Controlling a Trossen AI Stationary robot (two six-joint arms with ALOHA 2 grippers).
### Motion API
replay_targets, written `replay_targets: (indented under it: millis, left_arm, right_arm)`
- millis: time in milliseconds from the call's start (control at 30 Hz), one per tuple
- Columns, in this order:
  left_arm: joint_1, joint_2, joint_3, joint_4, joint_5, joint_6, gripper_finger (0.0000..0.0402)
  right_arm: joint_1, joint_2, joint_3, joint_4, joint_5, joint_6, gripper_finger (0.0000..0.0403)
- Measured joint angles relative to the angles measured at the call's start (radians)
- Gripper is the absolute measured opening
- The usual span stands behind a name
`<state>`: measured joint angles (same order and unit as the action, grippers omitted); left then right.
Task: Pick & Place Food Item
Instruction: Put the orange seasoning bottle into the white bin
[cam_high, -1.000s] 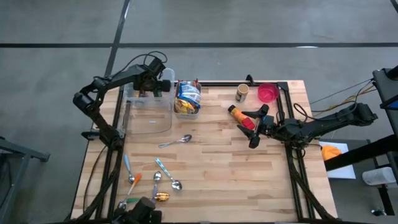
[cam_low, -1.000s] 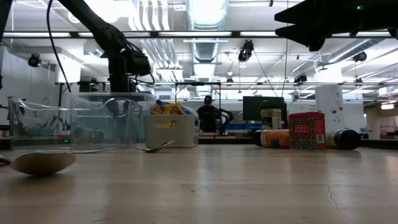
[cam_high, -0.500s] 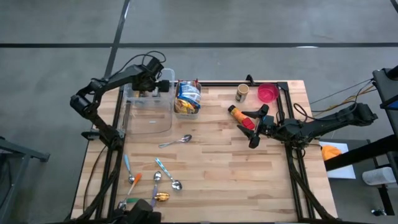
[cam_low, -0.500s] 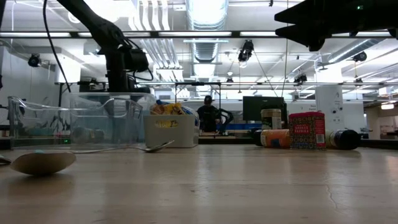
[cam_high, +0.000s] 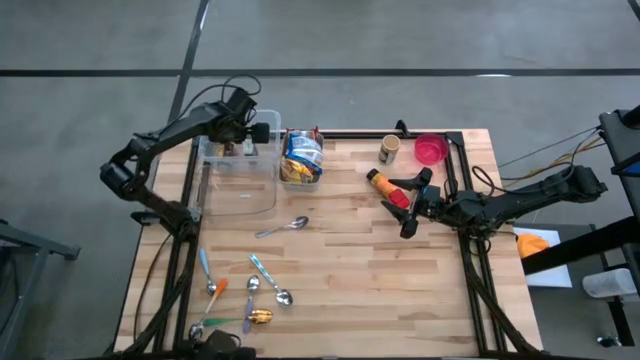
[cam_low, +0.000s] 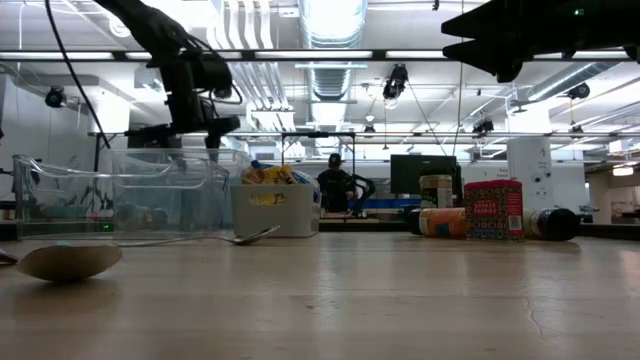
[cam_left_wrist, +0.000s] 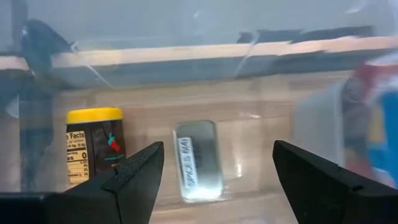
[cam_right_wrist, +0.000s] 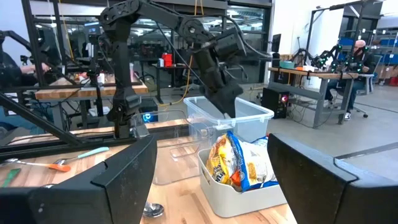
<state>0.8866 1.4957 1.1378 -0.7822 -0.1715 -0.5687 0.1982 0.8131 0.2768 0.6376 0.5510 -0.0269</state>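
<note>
A clear plastic bin (cam_high: 238, 190) stands at the table's far left. A flat silver tin (cam_left_wrist: 198, 160) lies on its floor, and beside it a dark jar with a yellow lid (cam_left_wrist: 94, 146) lies on its side. My left gripper (cam_left_wrist: 217, 146) hangs open above the bin's far end (cam_high: 244, 133), over the tin and clear of it (cam_low: 190, 135). My right gripper (cam_high: 408, 205) waits open and level above the table's right middle, over a red can (cam_high: 399, 198); in its wrist view nothing sits between its fingers (cam_right_wrist: 211, 143).
A white tub of snack bags (cam_high: 301, 160) stands right of the clear bin. An orange bottle (cam_high: 380, 181) lies by the red can; a tan jar (cam_high: 389, 149) and a pink bowl (cam_high: 431, 150) stand at the far right. Several spoons (cam_high: 270, 285) lie near left, one (cam_high: 283, 227) mid-table.
My left gripper has opened and risen out of the clear bin, drawing back a little toward the table's far left corner. My right arm has kept still.
</note>
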Motion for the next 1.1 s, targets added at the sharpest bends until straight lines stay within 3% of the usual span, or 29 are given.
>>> replay_targets:
  millis: [467,733,1000,1100]
  left_arm:
    - [-0.169,-0.211,-0.012,0.061,-0.013,0.099,0.0305]
    - [-0.32,-0.43,-0.265,0.487,0.03,0.288,0.0305]
    - [-0.353,-0.628,-0.61,1.039,0.284,0.407,0.0305]
    - [-0.353,-0.659,-0.691,1.14,0.337,0.431,0.0305]
  right_arm:
    - [0.0,0.0,0.0,0.0,0.0,0.0,0.0304]
    - [0.0,0.0,0.0,0.0,0.0,0.0,0.0304]
    - [0.0,0.0,0.0,0.0,0.0,0.0,0.0304]
    - [0.0,0.0,0.0,0.0,0.0,0.0,0.0304]
